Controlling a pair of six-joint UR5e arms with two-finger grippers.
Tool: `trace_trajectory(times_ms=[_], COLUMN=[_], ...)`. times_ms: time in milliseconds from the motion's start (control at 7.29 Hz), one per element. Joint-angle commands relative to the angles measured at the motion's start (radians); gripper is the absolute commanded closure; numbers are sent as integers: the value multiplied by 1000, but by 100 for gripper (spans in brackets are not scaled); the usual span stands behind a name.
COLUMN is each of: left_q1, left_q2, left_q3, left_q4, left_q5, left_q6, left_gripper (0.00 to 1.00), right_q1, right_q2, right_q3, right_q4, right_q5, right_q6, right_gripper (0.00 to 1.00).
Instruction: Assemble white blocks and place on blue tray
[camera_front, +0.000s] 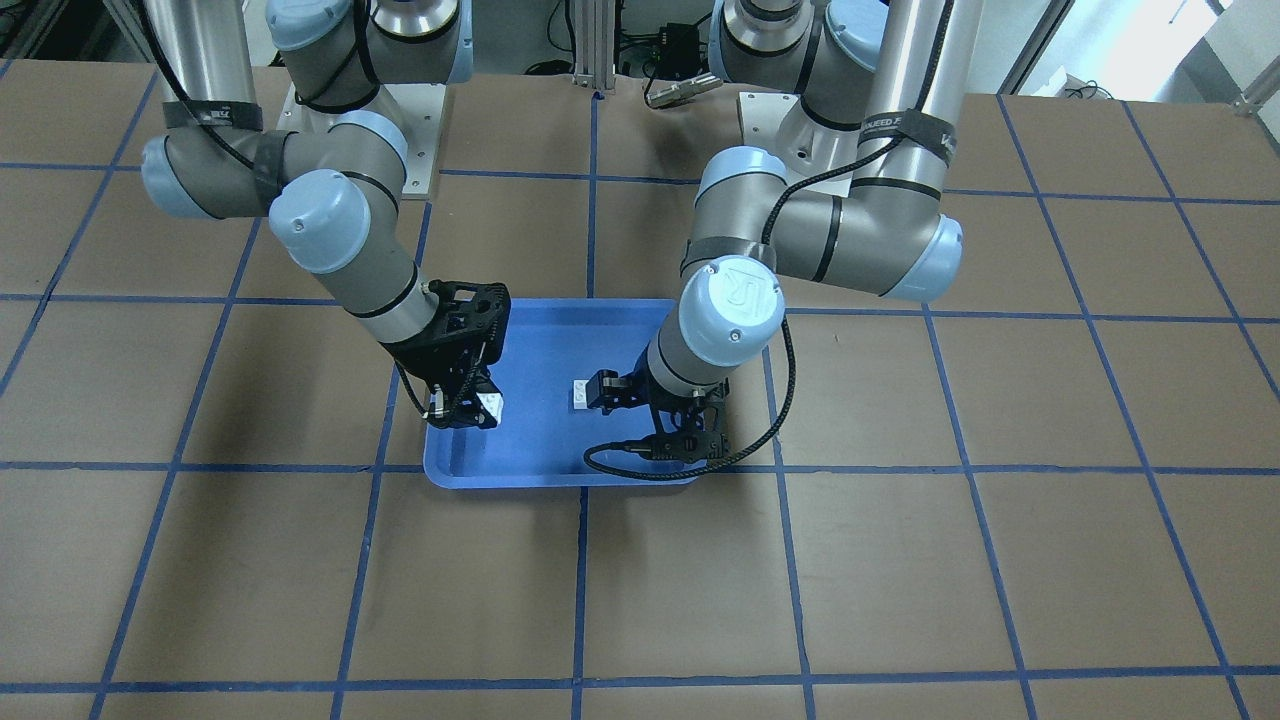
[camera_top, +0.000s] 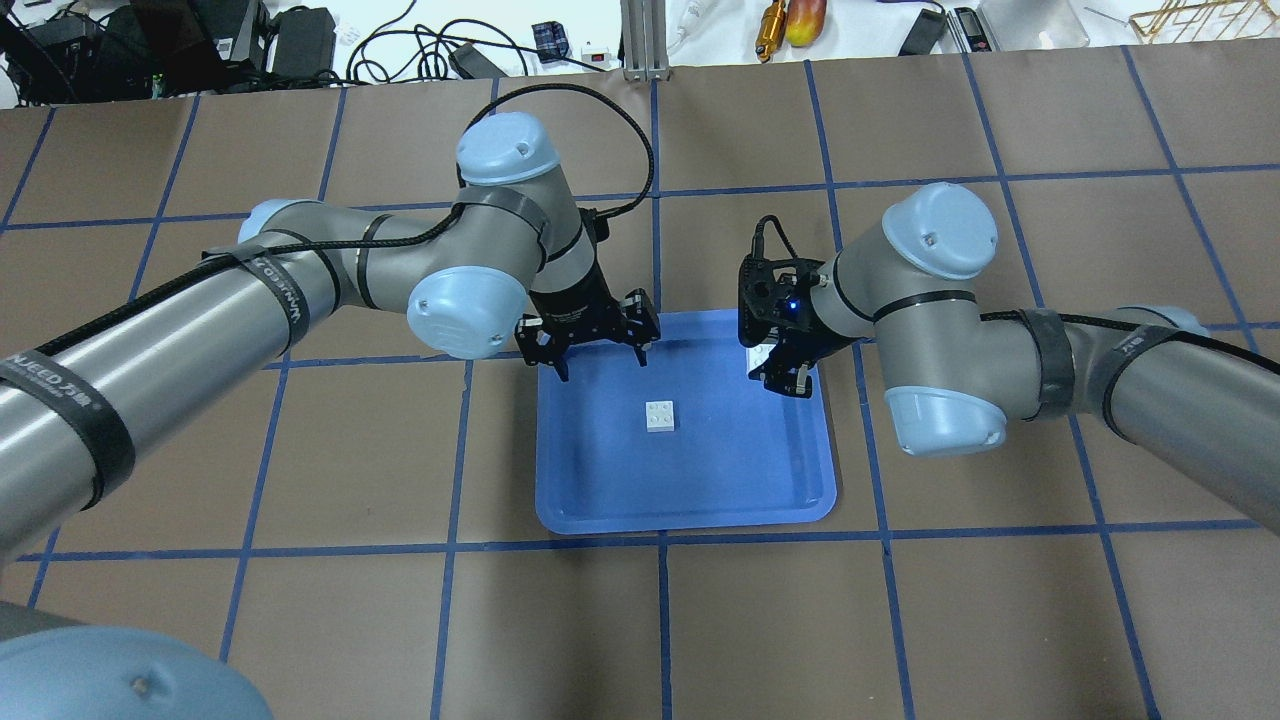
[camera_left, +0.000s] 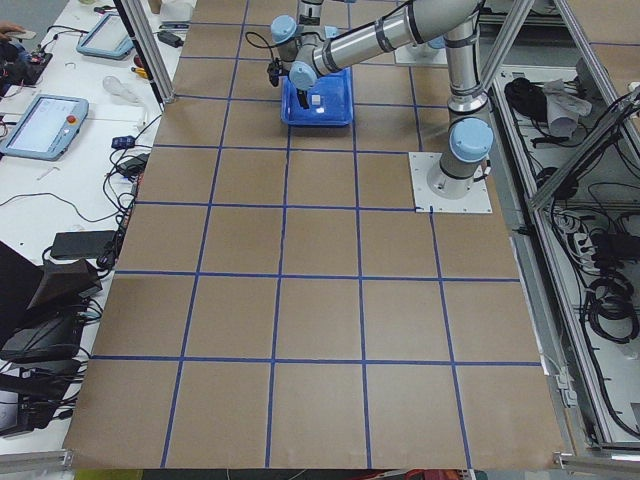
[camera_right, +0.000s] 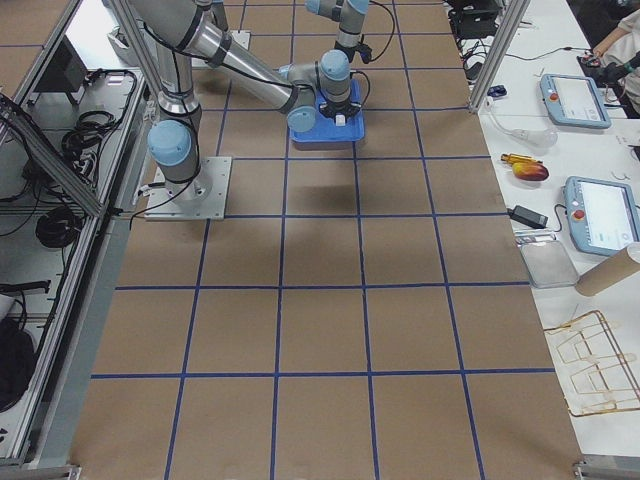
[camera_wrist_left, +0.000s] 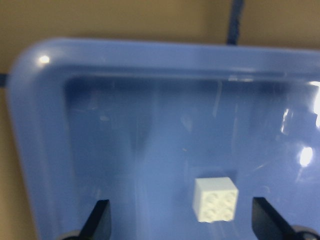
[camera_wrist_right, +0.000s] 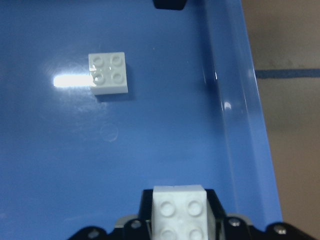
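Note:
The blue tray (camera_top: 700, 480) lies at the table's middle. One white block (camera_top: 659, 417) rests studs up on its floor. My left gripper (camera_top: 600, 357) is open and tilted over the tray. In the left wrist view the block (camera_wrist_left: 215, 199) lies between and just ahead of its two fingertips (camera_wrist_left: 100, 220), untouched. My right gripper (camera_top: 778, 368) is shut on the second white block (camera_wrist_right: 179, 207), held studs up above the tray's right side (camera_wrist_right: 230, 100). In the front view that held block (camera_front: 490, 405) shows at the gripper's tip, and the loose block (camera_front: 580, 396) sits just left of the left gripper (camera_front: 604, 392).
Brown table paper with a blue tape grid (camera_top: 660, 620) surrounds the tray. A black wrist cable (camera_front: 640, 470) loops low over the tray's edge on the operators' side. Cables and tools (camera_top: 780, 20) lie beyond the table's far edge.

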Motion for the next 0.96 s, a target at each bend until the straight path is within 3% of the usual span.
trace_trajectory(times_ms=[0, 137, 275, 412, 549, 824], left_q1=[57, 69, 68, 59, 53, 57], left_q2=[16, 19, 20, 19, 17, 19], left_q3=[-1, -4, -12, -15, -24, -55], left_q4=[-36, -42, -43, -50, -50, -50], left_q5=[-5, -50, -77, -97, -97, -100], left_q6=[53, 64, 64, 64, 69, 99], left_gripper=[12, 44, 61, 89, 100, 100], right_q1=[55, 62, 70, 85, 108, 116], right_q2=[47, 62, 70, 71, 74, 77], right_q3=[2, 8, 12, 14, 14, 23], right_q4=[-90, -128, -156, -156, -156, -152], right_q5=[1, 20, 49, 49, 49, 46], right_q6=[91, 128, 158, 189, 211, 228], right_gripper=[100, 100, 100, 100, 100, 100])
